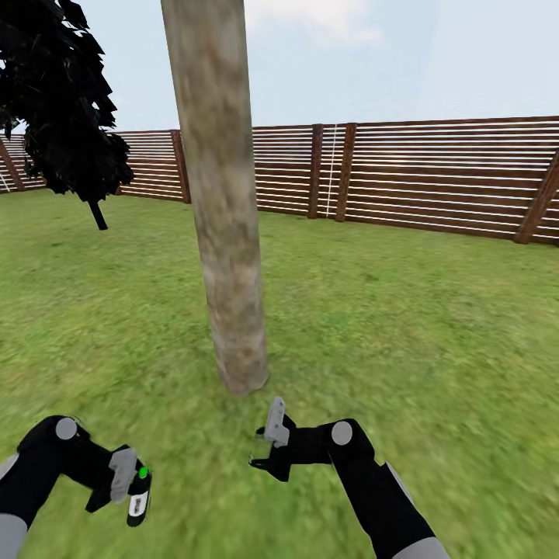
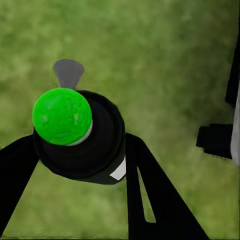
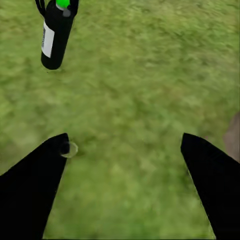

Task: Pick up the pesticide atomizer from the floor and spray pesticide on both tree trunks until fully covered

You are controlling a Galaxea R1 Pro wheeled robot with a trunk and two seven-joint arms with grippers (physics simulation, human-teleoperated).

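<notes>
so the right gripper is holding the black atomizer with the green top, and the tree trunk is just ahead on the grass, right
Not quite: the left gripper holds the pesticide atomizer, not the right. The head view shows it at the left arm's end, and the left wrist view shows the fingers closed around it. The right gripper is open and empty. The tree trunk does stand just ahead on the grass.

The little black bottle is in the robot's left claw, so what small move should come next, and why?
Probably raise the left gripper and turn the pesticide atomizer toward the tree trunk. The atomizer hangs low over the grass, off to the side of the trunk's base. The right gripper is open with nothing in it.
</notes>
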